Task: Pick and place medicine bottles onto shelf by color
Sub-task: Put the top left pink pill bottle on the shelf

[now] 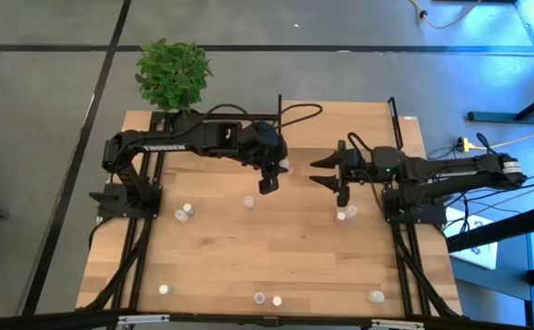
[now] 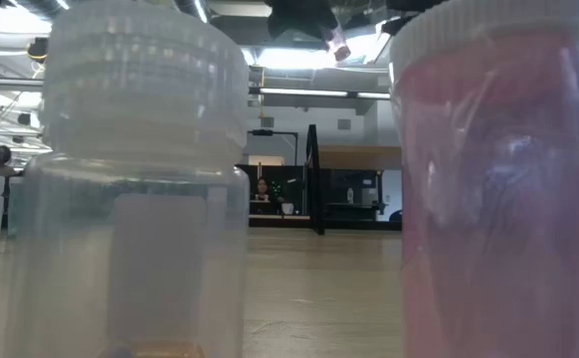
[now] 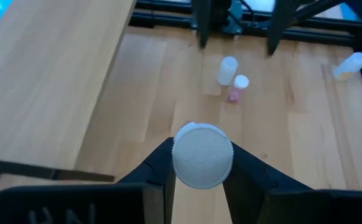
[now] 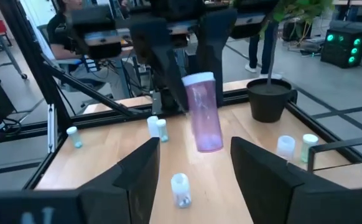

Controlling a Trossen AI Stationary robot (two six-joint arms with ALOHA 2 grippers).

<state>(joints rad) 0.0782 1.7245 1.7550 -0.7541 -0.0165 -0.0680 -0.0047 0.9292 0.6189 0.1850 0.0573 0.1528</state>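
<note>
My left gripper (image 1: pixel 267 181) hangs over the table's middle, shut on a pink-bodied medicine bottle with a white cap (image 4: pixel 204 115). In the left wrist view only the bottle's cap (image 3: pixel 202 155) shows, between the fingers. My right gripper (image 1: pixel 326 174) stands open a little to the right, level, facing that bottle, with nothing between its fingers (image 4: pixel 140 177). The shelf (image 3: pixel 44 68) is the raised light-wood platform at the far right (image 1: pixel 359 124). Several more bottles stand upright on the tabletop, such as two below my right arm (image 1: pixel 345 214). My left gripper pinches the bottle's cap end (image 4: pixel 196 84) between its two fingers, one on each side just under the cap (image 3: pixel 176 163). The fingers come slanting down from the table's left. The bottle hangs below them, cap up and slightly tilted, lifted clear of the table.
A potted plant (image 1: pixel 172 73) stands at the far left corner. Loose bottles stand at the left (image 1: pixel 184 212), in the middle (image 1: pixel 249 202) and along the near edge (image 1: pixel 267 299). A clear bottle (image 2: pixel 140 189) and a pink one (image 2: pixel 498 189) fill the low view.
</note>
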